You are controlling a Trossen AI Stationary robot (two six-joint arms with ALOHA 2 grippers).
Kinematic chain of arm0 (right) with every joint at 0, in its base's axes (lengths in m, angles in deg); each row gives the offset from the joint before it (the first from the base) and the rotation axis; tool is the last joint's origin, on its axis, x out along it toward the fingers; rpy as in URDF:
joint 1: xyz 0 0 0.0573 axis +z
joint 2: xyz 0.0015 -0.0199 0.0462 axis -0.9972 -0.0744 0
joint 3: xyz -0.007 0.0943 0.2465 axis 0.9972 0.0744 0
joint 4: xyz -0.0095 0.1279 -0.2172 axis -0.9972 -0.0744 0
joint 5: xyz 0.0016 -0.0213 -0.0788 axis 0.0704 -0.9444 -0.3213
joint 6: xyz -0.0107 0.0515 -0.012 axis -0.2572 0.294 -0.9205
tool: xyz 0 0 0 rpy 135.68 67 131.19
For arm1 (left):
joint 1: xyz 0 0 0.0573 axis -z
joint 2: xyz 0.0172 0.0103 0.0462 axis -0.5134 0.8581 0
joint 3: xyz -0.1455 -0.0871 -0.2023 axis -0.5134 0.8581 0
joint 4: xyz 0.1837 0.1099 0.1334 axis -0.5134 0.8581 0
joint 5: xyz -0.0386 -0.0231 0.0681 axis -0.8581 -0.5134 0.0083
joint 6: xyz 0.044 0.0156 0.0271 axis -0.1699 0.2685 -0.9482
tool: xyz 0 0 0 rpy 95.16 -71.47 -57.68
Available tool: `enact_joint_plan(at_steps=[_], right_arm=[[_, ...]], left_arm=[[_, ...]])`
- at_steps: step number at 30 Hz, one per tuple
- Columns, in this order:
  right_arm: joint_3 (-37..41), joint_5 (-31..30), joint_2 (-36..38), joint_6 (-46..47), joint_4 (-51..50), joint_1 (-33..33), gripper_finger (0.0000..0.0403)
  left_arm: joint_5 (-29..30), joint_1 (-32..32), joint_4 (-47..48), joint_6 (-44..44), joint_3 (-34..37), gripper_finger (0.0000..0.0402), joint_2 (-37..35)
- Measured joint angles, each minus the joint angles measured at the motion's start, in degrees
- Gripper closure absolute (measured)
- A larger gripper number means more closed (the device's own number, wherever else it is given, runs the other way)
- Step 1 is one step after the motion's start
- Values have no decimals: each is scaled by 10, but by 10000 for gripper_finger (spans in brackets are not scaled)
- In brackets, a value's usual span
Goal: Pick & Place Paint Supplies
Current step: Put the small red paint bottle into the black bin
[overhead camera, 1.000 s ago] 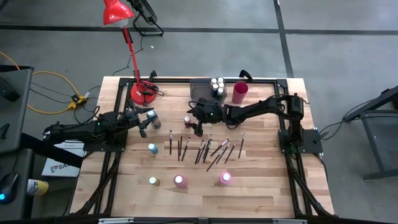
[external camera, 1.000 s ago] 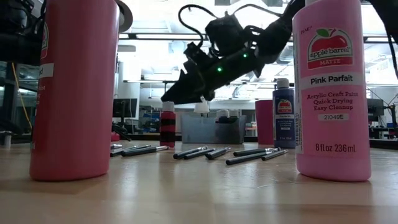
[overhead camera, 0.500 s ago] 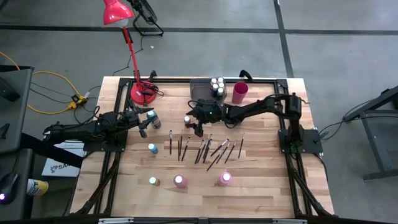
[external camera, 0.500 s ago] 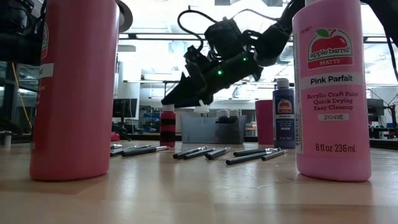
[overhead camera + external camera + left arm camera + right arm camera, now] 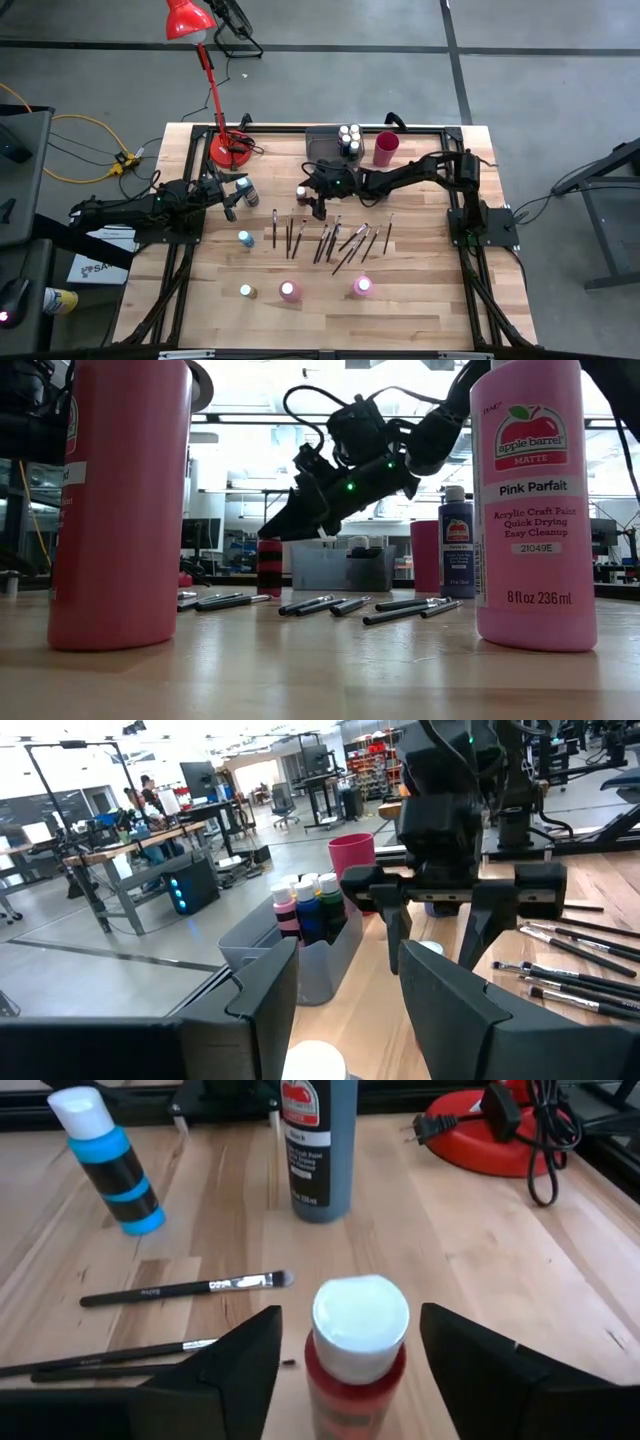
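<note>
A red paint bottle with a white cap (image 5: 358, 1342) stands upright on the table (image 5: 301, 192). My right gripper (image 5: 360, 1370) is open, one finger on each side of its cap with gaps showing; in the low view the right gripper (image 5: 283, 528) hides the cap. My left gripper (image 5: 345, 1005) is open beside a dark bottle (image 5: 245, 188), whose white cap (image 5: 315, 1062) shows between the fingers; whether they touch it I cannot tell. Several thin brushes (image 5: 330, 237) lie in a row. Blue (image 5: 245, 238), pale (image 5: 246, 290) and pink bottles (image 5: 289, 290) (image 5: 362, 287) stand nearer.
The grey bin (image 5: 322, 148), holding several bottles (image 5: 349, 135), sits at the far edge beside the red cup (image 5: 386, 148). A red lamp's base (image 5: 228, 150) and cord lie far left. A blue-banded bottle (image 5: 108, 1165) and a dark bottle (image 5: 320, 1150) stand beyond the red one.
My right gripper has moved down onto the red bottle, so its open fingers now flank the cap that stood clear of them a second ago. The bottle has stayed put.
</note>
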Motion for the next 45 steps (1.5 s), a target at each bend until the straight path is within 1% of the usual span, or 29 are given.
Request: enact_joint_plan(at_steps=[10,13,16,19,22,25,27,31,33,36,39,42,45], right_arm=[[0,2,0,-1,8,0,273],[0,16,0,-2,9,0,291],[0,14,6,11,7,0,291],[0,-18,33,42,-5,-1,288],[0,-76,74,44,-39,-8,282],[0,-149,116,51,-82,-19,288],[0,-199,143,76,-125,-31,290],[0,-265,176,146,-185,-56,282],[0,-279,182,170,-201,-68,278],[0,-275,184,192,-206,-82,282],[0,-273,178,194,-220,-89,287],[13,-274,177,194,-224,-94,283],[32,-289,177,195,-220,-98,278]], left_arm=[[0,0,0,0,0,231,0],[0,0,0,0,0,231,0],[0,0,0,0,0,231,0],[0,0,0,0,0,231,0],[0,0,0,0,0,231,0],[0,0,0,0,0,231,0],[0,0,0,0,0,231,0],[0,0,0,0,0,231,0],[0,0,0,0,0,231,0],[0,0,1,0,0,231,0],[0,0,1,0,0,231,0],[0,0,1,0,0,231,0],[0,0,1,0,0,231,0]])
